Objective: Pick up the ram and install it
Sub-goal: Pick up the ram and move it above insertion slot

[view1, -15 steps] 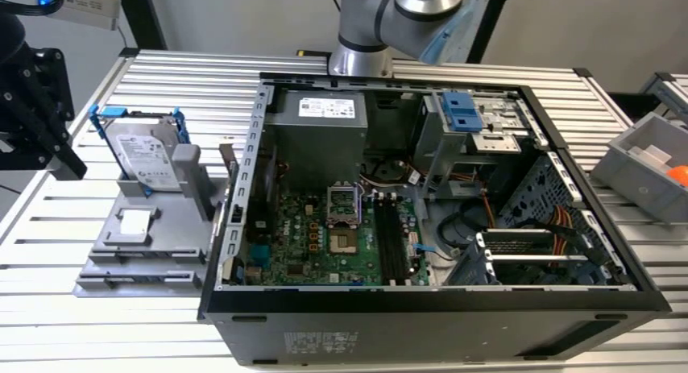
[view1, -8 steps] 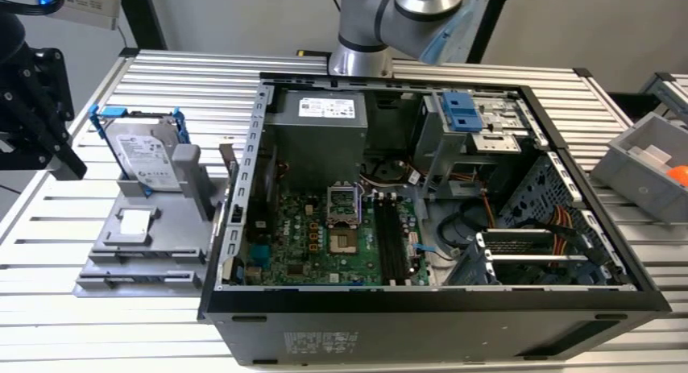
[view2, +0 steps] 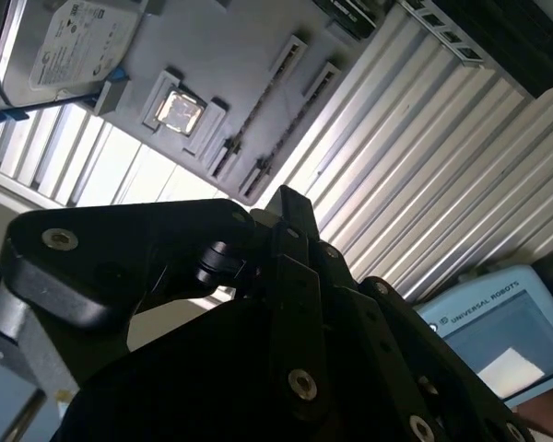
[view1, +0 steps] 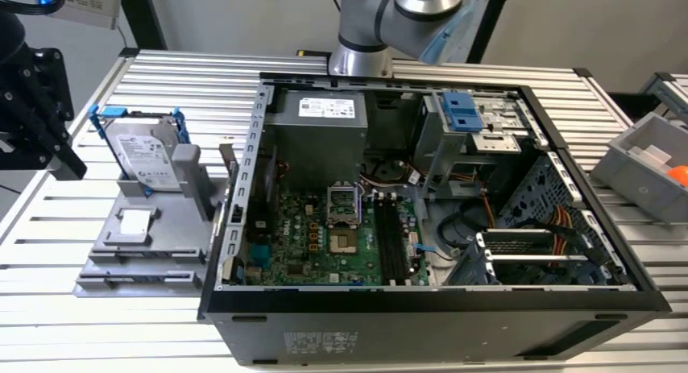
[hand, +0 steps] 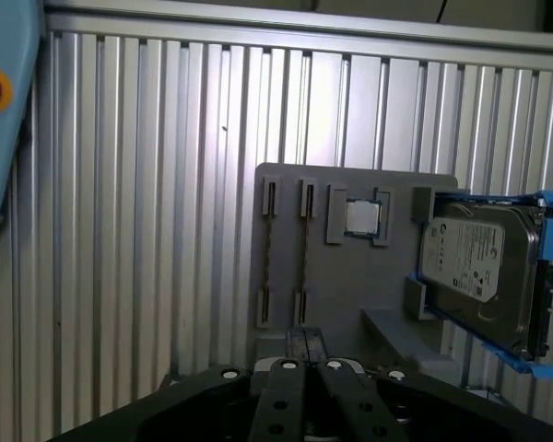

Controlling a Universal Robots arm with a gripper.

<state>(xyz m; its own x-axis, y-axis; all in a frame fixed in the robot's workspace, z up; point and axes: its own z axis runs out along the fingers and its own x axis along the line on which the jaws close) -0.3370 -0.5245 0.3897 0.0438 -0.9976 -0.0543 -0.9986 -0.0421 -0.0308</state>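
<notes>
— since the gripper (hand: pixel 306 337) has to take the ram first, which way does the stick lie from it?

— straight ahead of the fingertips, along the way the gripper points. in the first wrist view the ram (hand: pixel 304 253) reads as a thin dark strip standing on edge in the grey holder (hand: pixel 350 304), caught between small clips at either end. a second strip (hand: pixel 267 253) stands just beside it, parallel. seen edge-on, their colour does not show, so calling them ram is my judgement.

— where on the holder?

— at the end farthest from the hard drive (hand: pixel 479 267), with the processor chip (hand: pixel 361 217) between the two. the holder lies on the slatted table (view1: pixel 193 75), just beside the computer case (view1: pixel 430 333), on the exterior view's left of it.

— and the long axis?

— it runs across the line on which the fingers close, so i judge that the stick's broad faces look toward the two pads, not its ends.

— is the gripper holding anything?

— no. the fingertips look drawn together with nothing between them, and they hang clear of the ram, touching nothing. both strips sit in the holder, not on the motherboard (view1: pixel 312 236), so the pick-up is not yet done.
</notes>
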